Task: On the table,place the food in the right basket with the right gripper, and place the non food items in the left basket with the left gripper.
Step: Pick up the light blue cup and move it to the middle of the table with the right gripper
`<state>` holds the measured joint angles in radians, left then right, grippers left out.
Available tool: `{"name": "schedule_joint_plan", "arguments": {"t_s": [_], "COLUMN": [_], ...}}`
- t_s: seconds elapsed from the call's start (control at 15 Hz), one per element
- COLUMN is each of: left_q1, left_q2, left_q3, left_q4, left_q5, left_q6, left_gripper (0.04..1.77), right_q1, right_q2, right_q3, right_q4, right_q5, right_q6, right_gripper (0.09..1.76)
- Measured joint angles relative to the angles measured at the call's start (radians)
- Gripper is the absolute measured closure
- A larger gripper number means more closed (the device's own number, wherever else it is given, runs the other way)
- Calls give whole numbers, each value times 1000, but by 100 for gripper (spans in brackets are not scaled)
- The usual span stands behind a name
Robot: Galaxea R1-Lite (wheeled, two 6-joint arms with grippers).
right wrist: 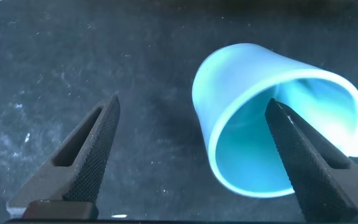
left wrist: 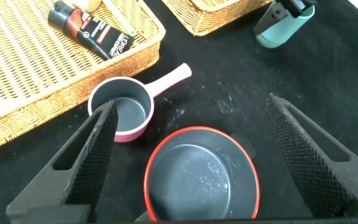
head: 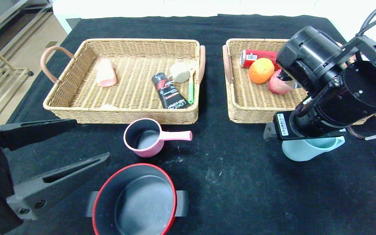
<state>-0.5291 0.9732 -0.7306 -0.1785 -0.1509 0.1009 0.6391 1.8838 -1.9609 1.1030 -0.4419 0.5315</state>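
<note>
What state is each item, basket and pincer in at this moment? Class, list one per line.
Left basket: holds non-food items.
Right basket: holds can, orange, apple.
Pink saucepan: upright, empty, on the table.
Red-rimmed pot: upright, empty, on the table.
Light blue cup: upright on the table.
Left pincer: open, above the table, left of the red-rimmed pot.
Right pincer: open, one finger inside the cup's mouth.

Two wicker baskets: left basket [head: 77, 62], right basket [head: 237, 107]. Two pots: pink saucepan [head: 144, 138], red-rimmed pot [head: 135, 202]. One teal cup [head: 308, 148]. One orange [head: 261, 70]. One apple [head: 277, 85]. One red can [head: 256, 57].

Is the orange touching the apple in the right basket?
Touching. The head view shows the orange pressed against the apple, no wicker visible between them; the right gripper's arm hides part of the apple.
</note>
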Motion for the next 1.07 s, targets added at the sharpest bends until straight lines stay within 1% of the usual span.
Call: {"name": "schedule_joint_plan", "arguments": {"t_s": [0.2, 0.47, 0.53, 0.6, 0.73, 0.87, 0.93, 1.0, 1.07], "left_q1": [0, 0, 0, 0, 0, 0, 0, 0, 0], "left_q2": [0, 0, -1, -1, -2, -2, -2, -2, -2], "left_q3": [0, 1, 1, 2, 2, 2, 2, 2, 2], "left_q4": [-2, -4, -4, -5, -5, -6, -6, -6, -6], "left_q5": [0, 0, 0, 0, 0, 0, 0, 0, 0], "left_q6": [0, 0, 1, 1, 0, 0, 0, 0, 0], "left_gripper": [9, 9, 9, 9, 9, 9, 9, 9, 9], "right_q1": [-24, -32, -35, -37, -44, -45, -45, -46, -47], "right_q2": [16, 33, 37, 42, 49, 53, 53, 54, 54], "right_q3": [0, 2, 2, 2, 2, 2, 2, 2, 2], "right_q4": [-10, -23, -23, -23, -24, -23, -23, -23, -23], "right_q5": [7, 21, 21, 21, 21, 21, 21, 21, 21], "right_q6": [0, 1, 1, 1, 1, 1, 1, 1, 1], "right_gripper": [14, 14, 28, 47, 76, 99, 107, 124, 164]}}
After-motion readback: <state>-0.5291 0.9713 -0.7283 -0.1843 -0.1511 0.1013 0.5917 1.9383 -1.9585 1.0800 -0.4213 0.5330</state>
